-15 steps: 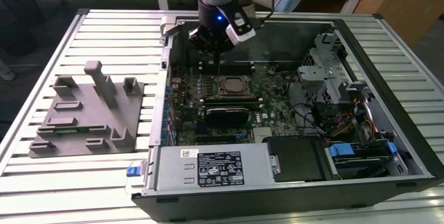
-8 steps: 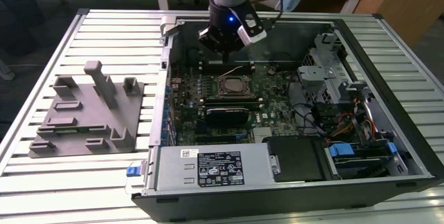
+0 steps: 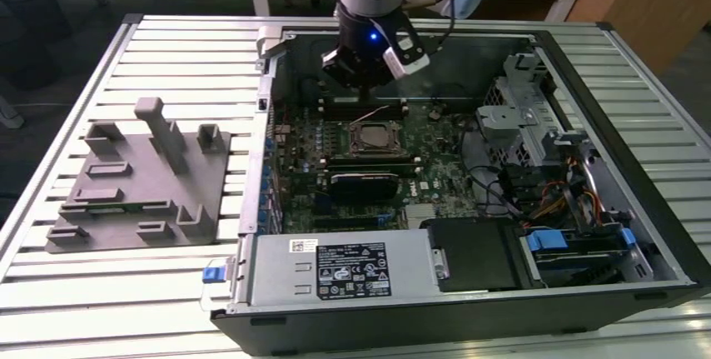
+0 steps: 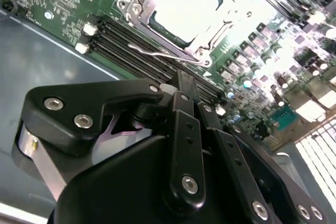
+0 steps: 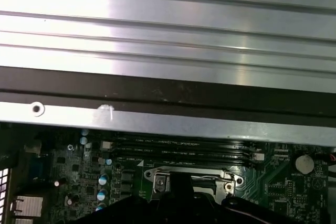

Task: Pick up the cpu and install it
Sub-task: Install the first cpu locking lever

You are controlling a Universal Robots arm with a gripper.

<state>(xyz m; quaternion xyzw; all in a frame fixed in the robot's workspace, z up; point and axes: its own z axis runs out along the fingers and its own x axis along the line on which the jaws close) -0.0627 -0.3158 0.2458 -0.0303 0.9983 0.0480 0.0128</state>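
In the exterior view my gripper (image 3: 358, 84) hangs inside the open computer case (image 3: 467, 309), just behind the motherboard socket (image 3: 372, 137). In the second wrist view its black fingers (image 4: 181, 95) come together at one point, shut with nothing seen between them, a short way above the memory slots (image 4: 131, 51). The cpu (image 4: 184, 6) shows as a bright silvery square lying inside the socket's metal frame (image 4: 137, 9), apart from the gripper. The socket frame (image 5: 189, 178) also appears in the first wrist view, just past the gripper's dark body.
A grey holder (image 3: 139, 184) with upright posts stands on the slatted table (image 3: 67, 292) at the exterior view's left. Inside the case are a power supply (image 3: 333, 271), a drive cage (image 3: 534, 126), cables (image 3: 555, 201) and a thin lever wire (image 4: 157, 56) beside the socket.
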